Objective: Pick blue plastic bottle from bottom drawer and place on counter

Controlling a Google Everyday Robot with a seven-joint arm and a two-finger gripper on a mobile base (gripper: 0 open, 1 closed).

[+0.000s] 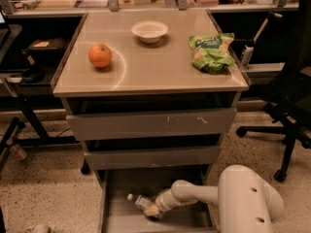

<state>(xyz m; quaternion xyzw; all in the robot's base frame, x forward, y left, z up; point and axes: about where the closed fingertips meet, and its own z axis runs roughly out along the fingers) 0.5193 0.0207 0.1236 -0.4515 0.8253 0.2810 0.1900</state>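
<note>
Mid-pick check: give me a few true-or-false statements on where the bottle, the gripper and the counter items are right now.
1. The blue plastic bottle lies in the bottom drawer. True.
2. The gripper hovers above the counter. False: it is down in the bottom drawer, at the bottle.
3. The green snack bag lies on the counter, at the right in the camera view. True.
4. The orange fruit sits inside the bowl. False: it rests on the counter, apart from the bowl.
5. The bottom drawer is shut. False: it is pulled open.
</note>
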